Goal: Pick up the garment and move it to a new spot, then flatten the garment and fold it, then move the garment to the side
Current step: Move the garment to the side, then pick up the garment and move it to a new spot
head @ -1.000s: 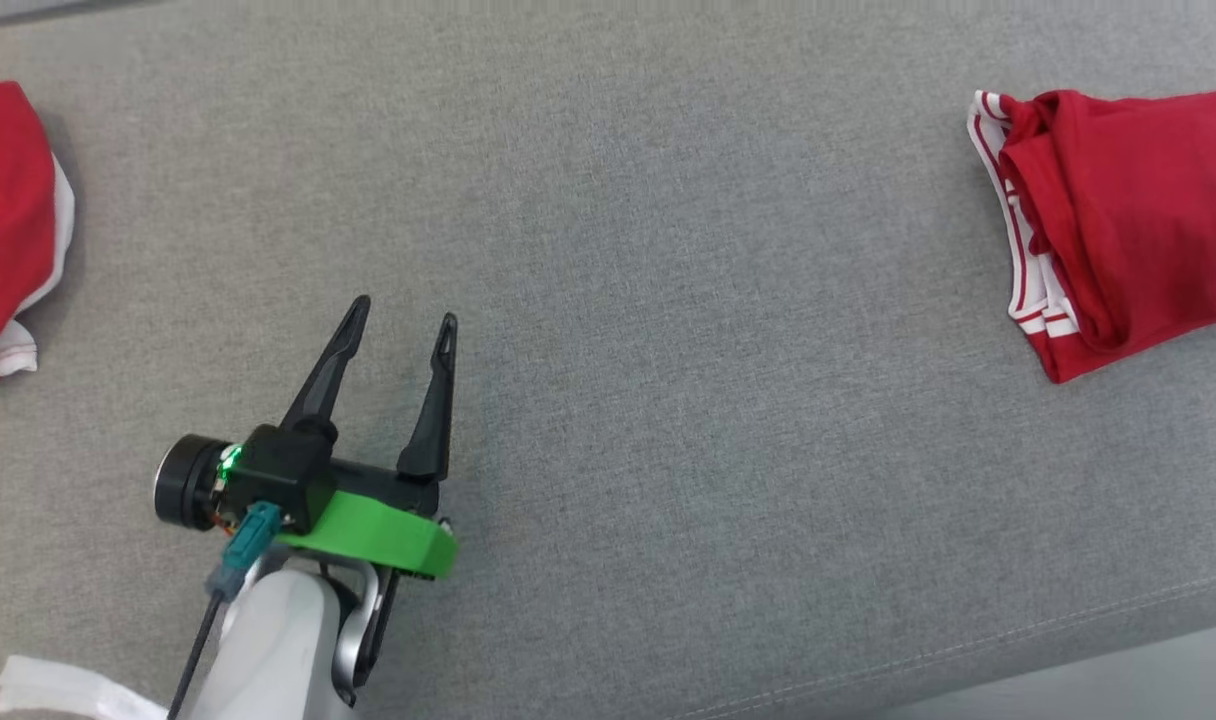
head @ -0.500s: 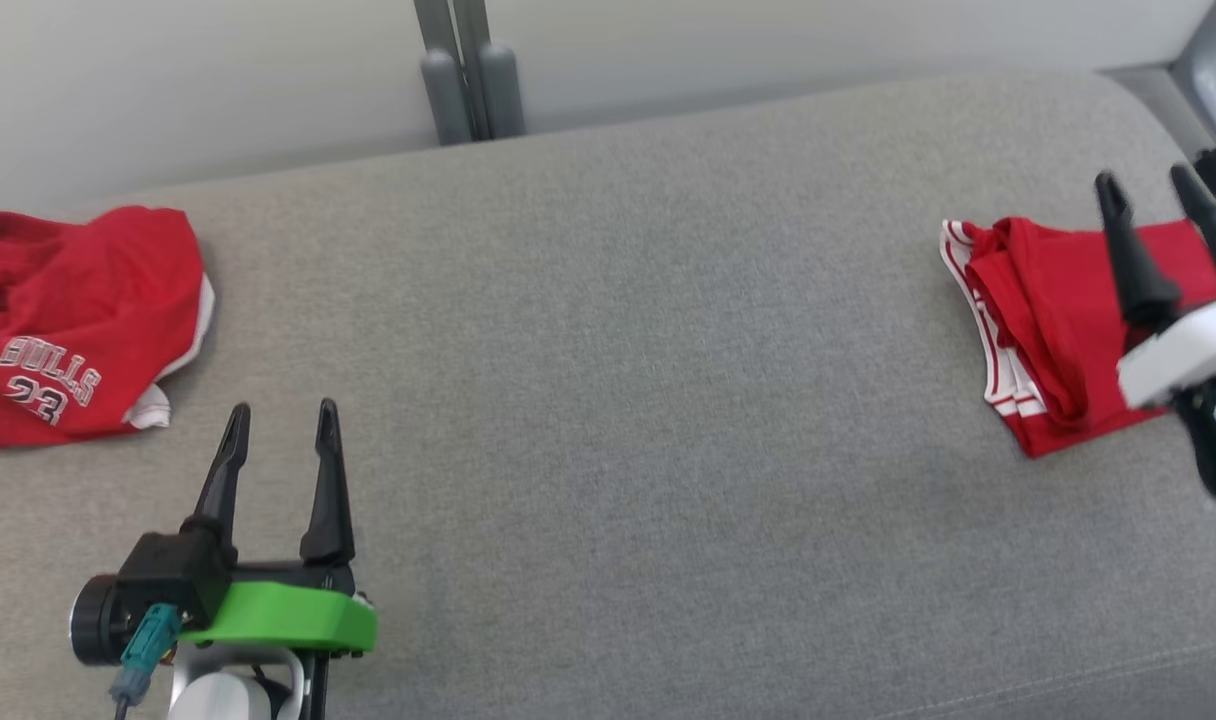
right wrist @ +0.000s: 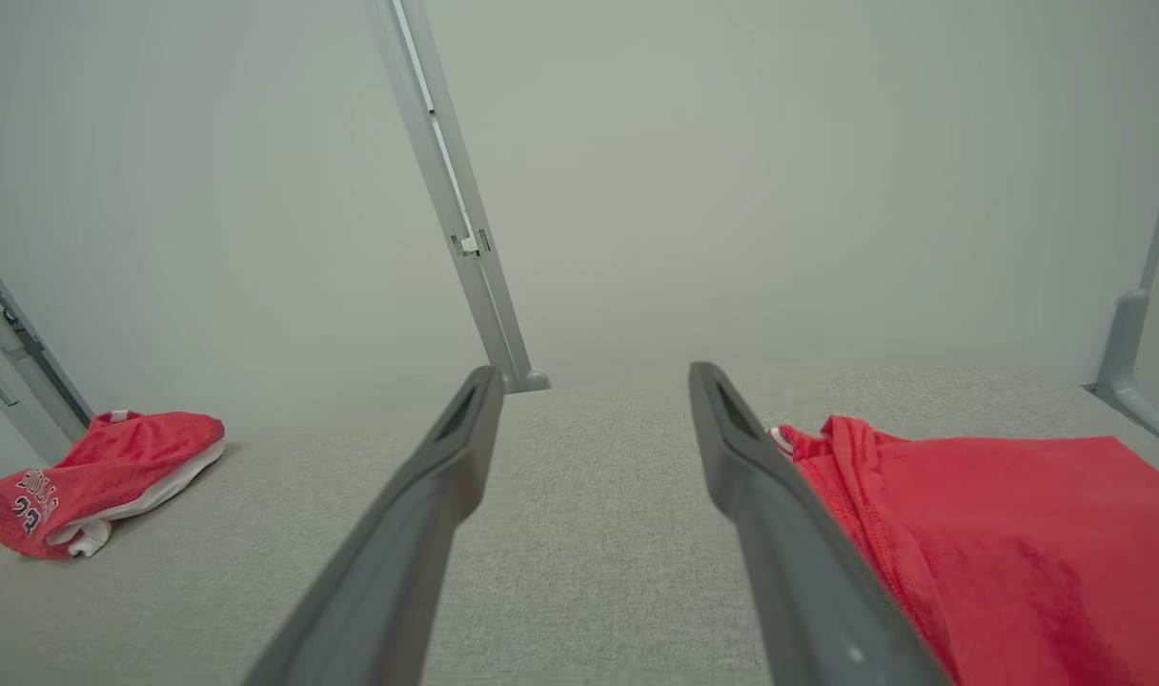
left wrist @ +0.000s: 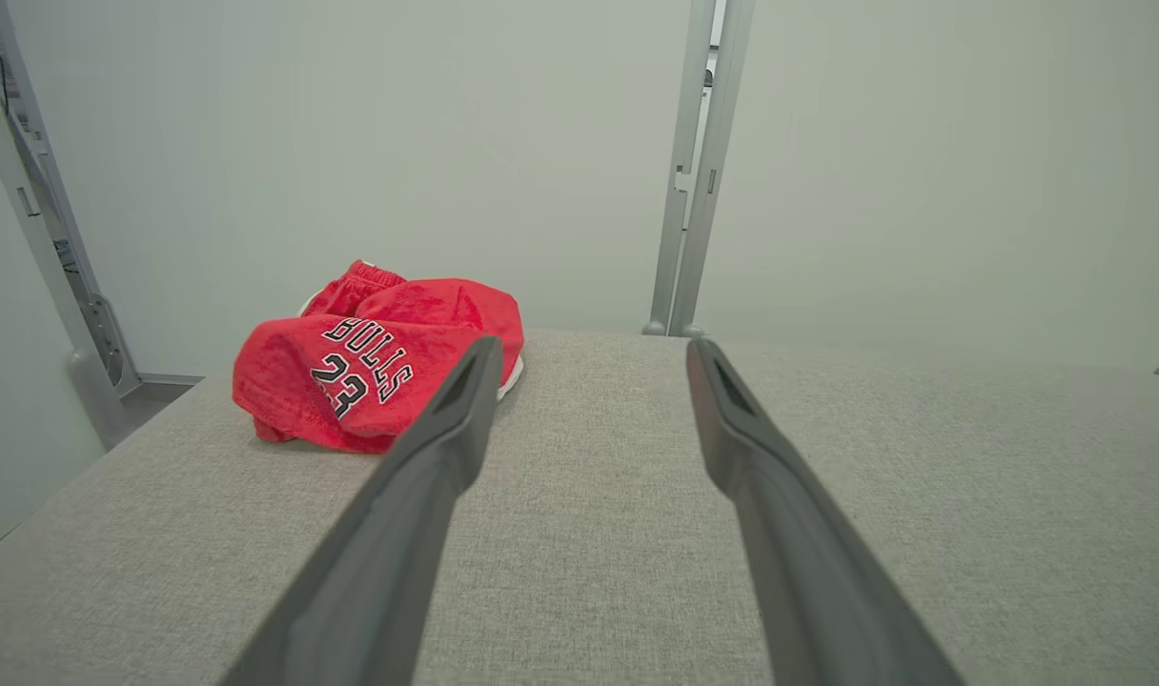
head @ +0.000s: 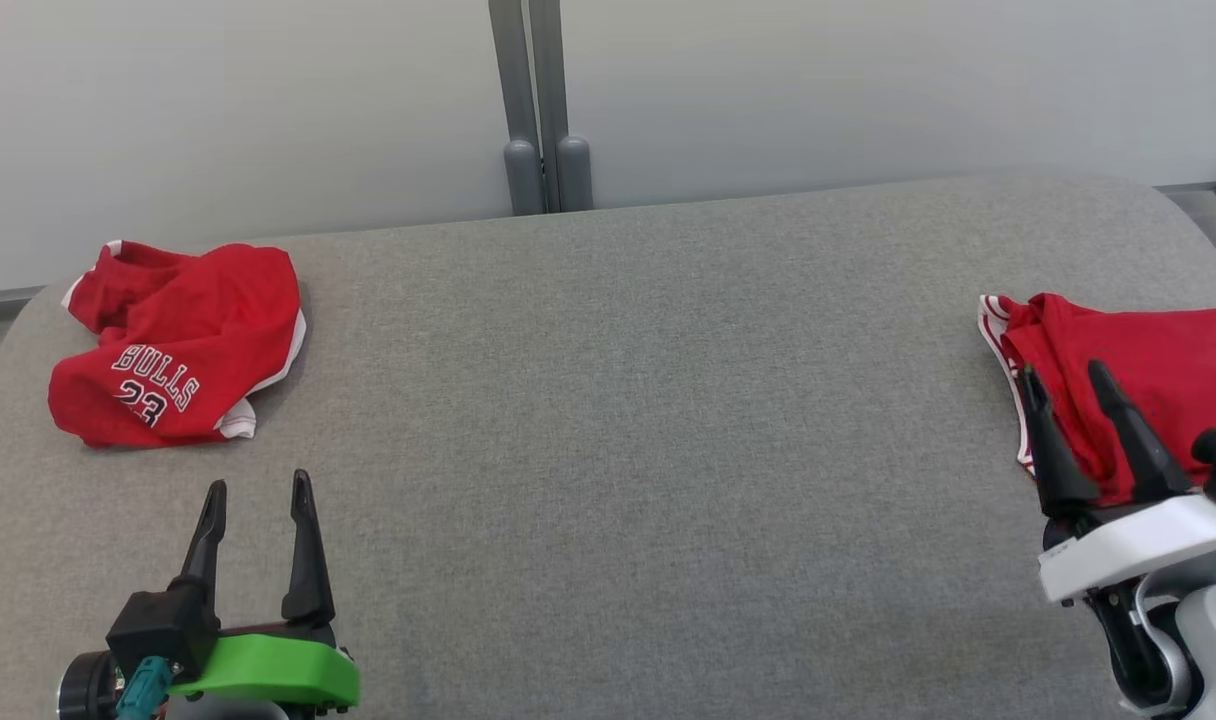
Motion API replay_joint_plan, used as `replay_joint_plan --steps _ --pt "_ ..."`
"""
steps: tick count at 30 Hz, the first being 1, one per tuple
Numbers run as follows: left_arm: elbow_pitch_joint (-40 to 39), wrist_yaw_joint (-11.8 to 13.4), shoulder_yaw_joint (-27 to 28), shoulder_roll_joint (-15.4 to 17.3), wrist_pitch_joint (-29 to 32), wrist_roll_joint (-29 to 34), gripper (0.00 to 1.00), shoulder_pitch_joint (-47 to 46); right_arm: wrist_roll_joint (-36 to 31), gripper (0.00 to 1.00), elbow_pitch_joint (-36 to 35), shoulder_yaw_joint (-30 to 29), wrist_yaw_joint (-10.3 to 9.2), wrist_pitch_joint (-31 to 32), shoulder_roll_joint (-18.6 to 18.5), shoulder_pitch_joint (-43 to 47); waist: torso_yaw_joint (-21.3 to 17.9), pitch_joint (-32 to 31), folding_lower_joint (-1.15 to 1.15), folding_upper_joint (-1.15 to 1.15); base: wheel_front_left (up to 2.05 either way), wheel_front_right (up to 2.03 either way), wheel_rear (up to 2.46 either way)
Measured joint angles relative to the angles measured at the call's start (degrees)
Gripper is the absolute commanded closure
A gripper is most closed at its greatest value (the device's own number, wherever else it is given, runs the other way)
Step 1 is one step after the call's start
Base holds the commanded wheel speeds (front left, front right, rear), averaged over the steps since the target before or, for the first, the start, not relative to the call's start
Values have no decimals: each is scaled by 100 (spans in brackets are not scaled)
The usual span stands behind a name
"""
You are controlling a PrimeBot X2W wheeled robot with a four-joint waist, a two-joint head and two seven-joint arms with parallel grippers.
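A crumpled red garment point(head: 173, 345) printed "BULLS 23" lies at the far left of the grey padded table point(head: 628, 420); the left wrist view has the garment point(left wrist: 351, 381) ahead and left of the fingers. A folded red garment point(head: 1138, 370) with white-striped trim lies at the right edge. My left gripper point(head: 257, 485) is open and empty near the front left, a short way in front of the crumpled garment. My right gripper point(head: 1063, 370) is open, its fingertips over the folded garment's near left corner; the right wrist view puts that garment point(right wrist: 999, 534) beside the right finger.
A pale wall stands right behind the table, with a grey post point(head: 533, 110) at its middle. The table's far corners are rounded. A wide stretch of bare grey cloth lies between the two garments.
The head camera has tilted up, bringing the wall and the whole crumpled garment into view. My right gripper has come into view at the lower right. Both grippers stay open.
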Motion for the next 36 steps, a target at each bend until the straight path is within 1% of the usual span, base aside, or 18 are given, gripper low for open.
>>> replay_joint_plan --steps 4,9,13,27,32,36 --pt "15 -66 -22 -26 0 66 0 63 -176 0 -159 -131 0 0 260 280 52 -7 0 0 0 0 0" --pt "7 -76 -40 -62 0 156 0 112 -434 0 -196 -302 0 0 447 467 65 33 0 0 0 0 0" --pt "-57 -92 -60 -85 0 203 0 114 -577 0 -177 -387 0 0 521 485 63 48 0 0 0 0 0" --pt "-44 -168 -116 -116 -1 311 0 141 -734 0 -110 -272 0 0 532 480 57 0 0 0 0 0 0" --pt "-14 -169 -110 -125 0 334 0 138 -765 0 -58 -174 0 -1 544 472 229 -7 0 0 0 0 0" --pt "52 -113 -36 -126 -1 350 0 138 -792 0 -24 -37 0 0 591 483 472 -21 0 0 0 0 0"
